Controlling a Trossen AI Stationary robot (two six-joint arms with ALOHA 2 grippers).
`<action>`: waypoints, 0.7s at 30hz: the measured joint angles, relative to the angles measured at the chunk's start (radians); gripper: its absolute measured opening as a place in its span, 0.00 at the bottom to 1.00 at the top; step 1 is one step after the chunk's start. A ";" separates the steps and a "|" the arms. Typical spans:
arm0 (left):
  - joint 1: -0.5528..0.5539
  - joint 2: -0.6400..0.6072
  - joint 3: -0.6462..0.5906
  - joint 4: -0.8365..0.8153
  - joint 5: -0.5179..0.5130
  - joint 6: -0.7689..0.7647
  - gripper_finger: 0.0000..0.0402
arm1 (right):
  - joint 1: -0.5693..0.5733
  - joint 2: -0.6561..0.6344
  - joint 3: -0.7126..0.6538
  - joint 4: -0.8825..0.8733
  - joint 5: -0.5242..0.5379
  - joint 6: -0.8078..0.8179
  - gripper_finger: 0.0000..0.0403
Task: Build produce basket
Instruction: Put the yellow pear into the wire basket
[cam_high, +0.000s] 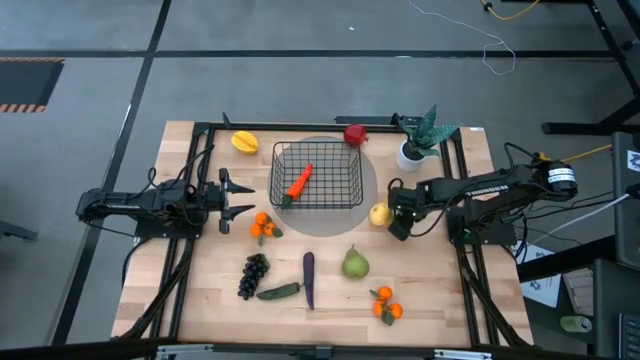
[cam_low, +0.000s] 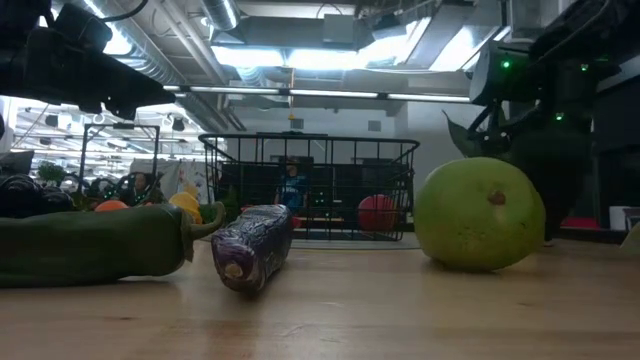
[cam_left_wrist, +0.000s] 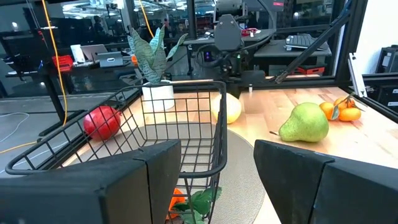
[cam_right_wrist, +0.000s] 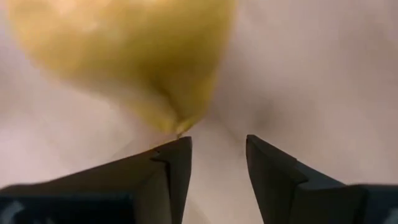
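The black wire basket (cam_high: 316, 175) stands on a grey round mat at the table's middle, with an orange carrot (cam_high: 300, 182) lying inside. My left gripper (cam_high: 240, 196) is open and empty just left of the basket (cam_left_wrist: 186, 118), near a tangerine cluster (cam_high: 263, 226). My right gripper (cam_high: 392, 212) is open right beside a yellow fruit (cam_high: 379, 213) that lies on the table right of the basket. In the right wrist view the yellow fruit (cam_right_wrist: 124, 50) lies just ahead of the fingertips (cam_right_wrist: 219, 168); I cannot tell whether they touch it.
A yellow fruit (cam_high: 244, 142), a red fruit (cam_high: 354, 134) and a white-potted plant (cam_high: 420, 140) stand along the far side. Grapes (cam_high: 253, 274), cucumber (cam_high: 279, 291), eggplant (cam_high: 308, 278), pear (cam_high: 355, 263) and more tangerines (cam_high: 386, 307) lie toward the near edge.
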 joint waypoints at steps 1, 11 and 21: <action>0.000 0.000 0.000 0.000 0.000 0.000 0.48 | 0.000 0.000 0.000 0.000 -0.020 -0.008 0.35; 0.000 0.000 0.000 0.000 0.000 0.000 0.49 | 0.029 0.000 0.000 0.076 -0.020 0.004 0.35; 0.000 0.000 0.000 0.000 0.000 0.000 0.49 | 0.051 0.000 0.000 0.114 0.105 0.033 0.35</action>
